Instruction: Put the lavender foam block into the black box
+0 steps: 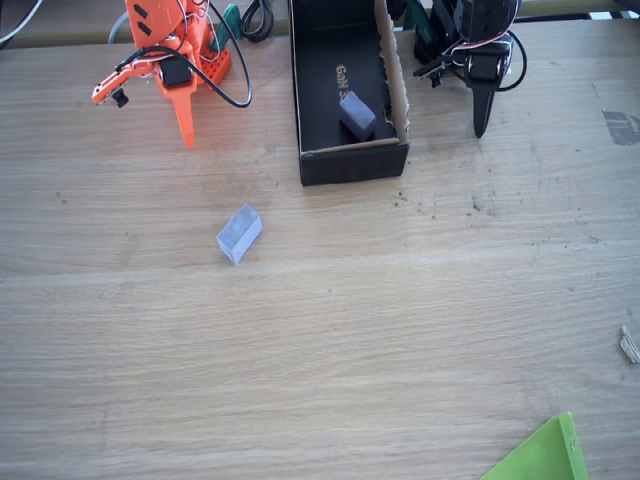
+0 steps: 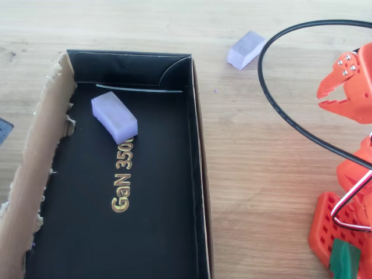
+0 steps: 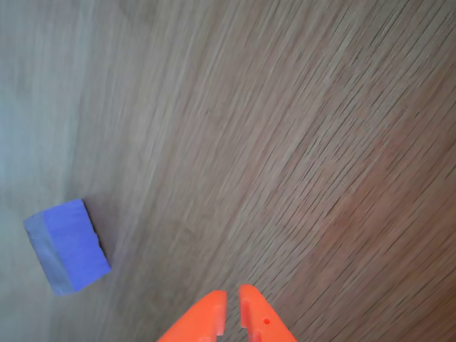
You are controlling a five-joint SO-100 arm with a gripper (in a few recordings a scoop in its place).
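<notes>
An orange claw [image 3: 232, 310], nearly closed and empty, hovers over the desk [image 1: 400, 330] with the lavender foam block [image 3: 68, 246] at ten o'clock; descending unopened risks knocking it away from the black box [image 1: 352, 163].

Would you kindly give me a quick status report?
Orange gripper shut, empty. Pale lavender foam block on wooden table, outside black cardboard box. Darker block inside.

Overhead: high, facing the arm's base across the table [image 1: 400, 350].
Wrist: close above the black box [image 2: 197, 174].
Fixed: near tabletop.
Shared: box, lavender foam block [image 1: 239, 234].
</notes>
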